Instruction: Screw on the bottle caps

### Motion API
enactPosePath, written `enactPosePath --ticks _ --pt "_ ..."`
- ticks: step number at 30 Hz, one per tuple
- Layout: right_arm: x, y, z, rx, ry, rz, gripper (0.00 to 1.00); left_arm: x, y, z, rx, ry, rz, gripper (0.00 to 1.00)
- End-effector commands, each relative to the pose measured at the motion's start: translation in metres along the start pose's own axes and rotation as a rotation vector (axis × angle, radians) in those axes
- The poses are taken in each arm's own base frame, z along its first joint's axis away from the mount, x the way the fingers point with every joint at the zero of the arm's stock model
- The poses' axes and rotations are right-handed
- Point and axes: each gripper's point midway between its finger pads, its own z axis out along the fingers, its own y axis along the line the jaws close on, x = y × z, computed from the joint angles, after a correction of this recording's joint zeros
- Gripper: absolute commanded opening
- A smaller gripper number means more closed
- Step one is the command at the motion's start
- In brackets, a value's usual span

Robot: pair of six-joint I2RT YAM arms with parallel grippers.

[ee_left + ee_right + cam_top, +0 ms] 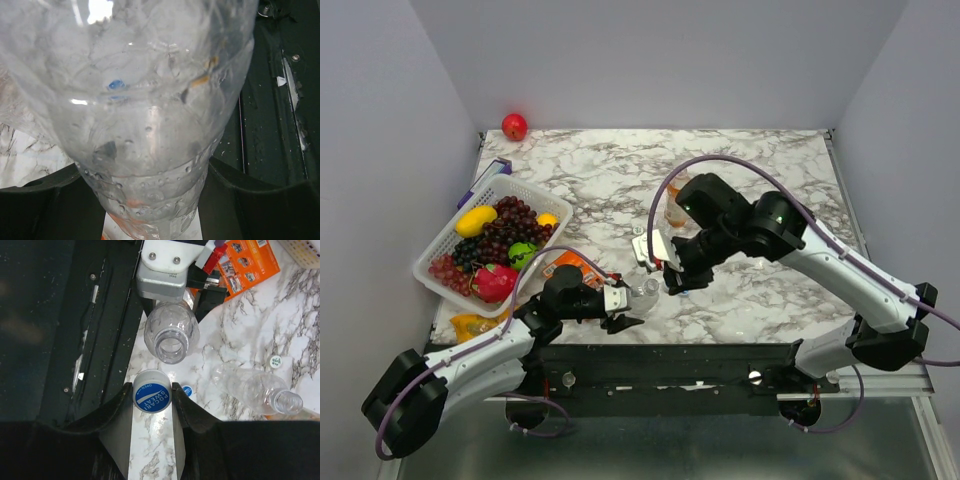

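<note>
My left gripper (pixel 623 305) is shut on a clear bottle (pixel 645 292) near the table's front edge, and that bottle fills the left wrist view (pixel 150 125). Its open mouth (pixel 171 347) points toward my right gripper (pixel 152 405). The right gripper (pixel 672 283) is shut on a blue cap (pixel 152 397) and holds it just short of that mouth. A second blue cap (pixel 186 390) and a whitish cap (pixel 275 361) lie on the marble. A second clear bottle (pixel 255 387) stands upright, uncapped. The orange bottle (pixel 675 205) stands behind the right arm.
A white basket (pixel 438 243) of fruit stands at the left. An orange packet (pixel 567 266) lies beside it, and it also shows in the right wrist view (pixel 245 262). A red apple (pixel 514 126) sits at the far left corner. The dark front rail (pixel 75 340) runs beside the held bottle.
</note>
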Motion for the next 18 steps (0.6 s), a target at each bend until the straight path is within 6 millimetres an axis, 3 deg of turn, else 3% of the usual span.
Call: enactPosePath --ticks 1,8,18 --pt "-0.014 -0.007 0.005 0.027 -0.006 -0.046 0.19 -0.008 -0.007 0.002 0.043 -0.032 0.043 0.0" --pt "-0.022 -0.018 0.026 0.071 0.024 -0.077 0.19 -0.012 -0.007 0.001 0.043 -0.036 0.052 0.0" --pt "-0.017 -0.022 0.031 0.083 0.051 -0.097 0.2 -0.017 -0.003 0.0 0.02 -0.052 0.061 0.0"
